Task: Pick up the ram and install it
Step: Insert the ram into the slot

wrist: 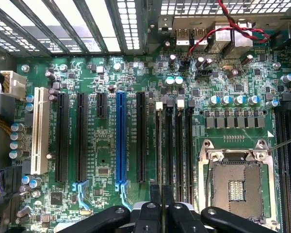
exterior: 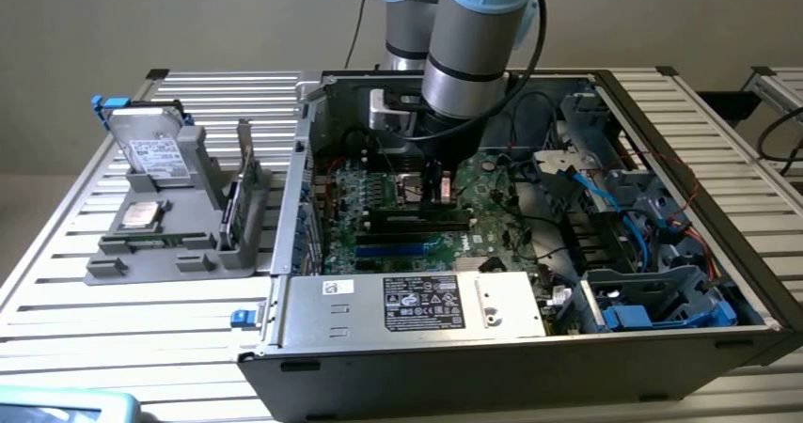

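My gripper hangs inside the open computer case, low over the green motherboard. In the wrist view the gripper is shut, and its two black fingers stand almost together with nothing visible between them. It hovers at the near end of the row of black memory slots, close to the slot with a white clip. The ram is hidden from me; I cannot make it out in the fingers or in a slot.
The CPU socket lies beside the slots, and black, blue and white expansion slots lie on the other side. A power supply fills the case front, with cables and drive cages to the exterior view's right. A grey fixture with drives sits left.
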`<state>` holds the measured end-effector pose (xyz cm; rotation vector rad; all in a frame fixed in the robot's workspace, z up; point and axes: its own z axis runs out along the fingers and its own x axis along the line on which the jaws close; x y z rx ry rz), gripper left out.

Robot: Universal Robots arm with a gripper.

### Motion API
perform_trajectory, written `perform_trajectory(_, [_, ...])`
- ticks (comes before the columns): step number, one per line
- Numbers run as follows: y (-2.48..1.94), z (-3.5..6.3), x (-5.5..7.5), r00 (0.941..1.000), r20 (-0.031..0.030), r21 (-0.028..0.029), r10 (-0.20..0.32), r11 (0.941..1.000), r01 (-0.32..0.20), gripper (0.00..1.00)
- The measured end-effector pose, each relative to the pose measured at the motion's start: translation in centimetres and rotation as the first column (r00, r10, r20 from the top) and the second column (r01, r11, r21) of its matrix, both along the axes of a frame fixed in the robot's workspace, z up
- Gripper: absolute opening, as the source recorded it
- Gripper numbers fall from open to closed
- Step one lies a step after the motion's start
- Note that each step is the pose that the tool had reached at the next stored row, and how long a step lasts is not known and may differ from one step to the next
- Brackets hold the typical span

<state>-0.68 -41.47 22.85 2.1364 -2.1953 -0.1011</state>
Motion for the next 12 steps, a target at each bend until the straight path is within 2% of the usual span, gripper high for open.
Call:
perform_trajectory(6, [-0.04,-0.01,0.08,1.0000,-0.0039,0.0000,0.005,1.0000,-0.005,0.13])
perform_trajectory(12, [-0.04,-0.15,0.10,0.9999,-0.0043,0.0000,0.010,1.0000,-0.010,0.13])
